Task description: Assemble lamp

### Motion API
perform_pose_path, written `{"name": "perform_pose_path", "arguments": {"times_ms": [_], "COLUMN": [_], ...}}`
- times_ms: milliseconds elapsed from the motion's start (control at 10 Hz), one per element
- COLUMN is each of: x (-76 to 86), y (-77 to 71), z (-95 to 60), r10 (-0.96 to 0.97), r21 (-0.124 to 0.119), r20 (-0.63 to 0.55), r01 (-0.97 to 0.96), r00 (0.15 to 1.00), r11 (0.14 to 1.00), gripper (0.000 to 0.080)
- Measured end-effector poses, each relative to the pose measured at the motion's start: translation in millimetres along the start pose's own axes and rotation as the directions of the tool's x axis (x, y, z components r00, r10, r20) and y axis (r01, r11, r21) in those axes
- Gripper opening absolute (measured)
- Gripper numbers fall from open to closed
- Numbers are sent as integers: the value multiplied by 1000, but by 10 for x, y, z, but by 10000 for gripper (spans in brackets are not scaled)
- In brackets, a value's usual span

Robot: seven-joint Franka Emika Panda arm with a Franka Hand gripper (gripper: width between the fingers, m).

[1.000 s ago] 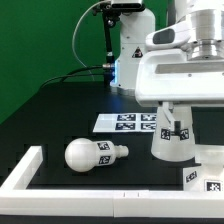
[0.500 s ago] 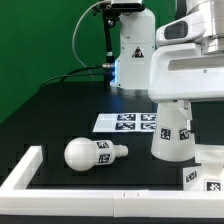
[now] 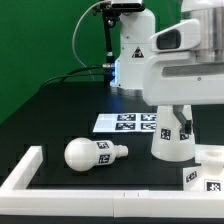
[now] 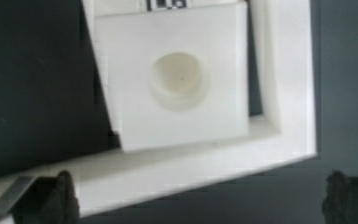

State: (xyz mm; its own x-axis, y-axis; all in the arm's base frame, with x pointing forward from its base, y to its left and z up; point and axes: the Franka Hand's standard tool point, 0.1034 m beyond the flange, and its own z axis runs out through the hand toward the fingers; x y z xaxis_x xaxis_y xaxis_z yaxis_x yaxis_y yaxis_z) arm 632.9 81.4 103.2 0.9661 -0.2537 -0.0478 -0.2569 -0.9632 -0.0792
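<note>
The rounded bulb (image 3: pixel 88 153) lies on its side on the black table, at the exterior view's left. The tapered shade (image 3: pixel 172 141) stands upright behind it to the right. The blocky base (image 3: pixel 204 181) sits in the front right corner, and the wrist view shows it from above with its round socket (image 4: pixel 174 78). My gripper (image 4: pixel 197 198) hangs above the base, open and empty, fingertips (image 4: pixel 44 196) wide apart. In the exterior view the arm's white wrist housing (image 3: pixel 185 72) shows above the shade, and a gripper finger in front of the shade.
A long white rail (image 3: pixel 90 195) runs along the front edge and turns a corner beside the base (image 4: pixel 247 150). The marker board (image 3: pixel 128 122) lies flat behind the shade. The robot's pedestal (image 3: pixel 130 50) stands at the back.
The arm's wrist housing has shifted and turned a little above the shade. The bulb, shade and base have not moved.
</note>
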Motion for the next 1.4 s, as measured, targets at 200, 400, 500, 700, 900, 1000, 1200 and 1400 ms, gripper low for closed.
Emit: {"name": "perform_pose_path", "arguments": {"times_ms": [200,400,500,700,900,1000,1200,1400], "x": [91,92,87,37,10,-12,-50,-45], "y": [15,22,32,89,45,32,-12,-17], "z": [16,23,91,221,362,420,469,484], "r10": [13,14,5,10,15,12,17,16], "r21": [-15,-15,-24,-39,-44,-46,-49,-50], "r20": [69,66,45,65,50,45,44,39], "r01": [-12,-13,-4,-7,-13,-10,-15,-14], "r00": [998,998,999,998,999,999,999,999], "r11": [1000,1000,1000,999,999,999,999,999], "gripper": [699,699,699,699,699,699,699,699]}}
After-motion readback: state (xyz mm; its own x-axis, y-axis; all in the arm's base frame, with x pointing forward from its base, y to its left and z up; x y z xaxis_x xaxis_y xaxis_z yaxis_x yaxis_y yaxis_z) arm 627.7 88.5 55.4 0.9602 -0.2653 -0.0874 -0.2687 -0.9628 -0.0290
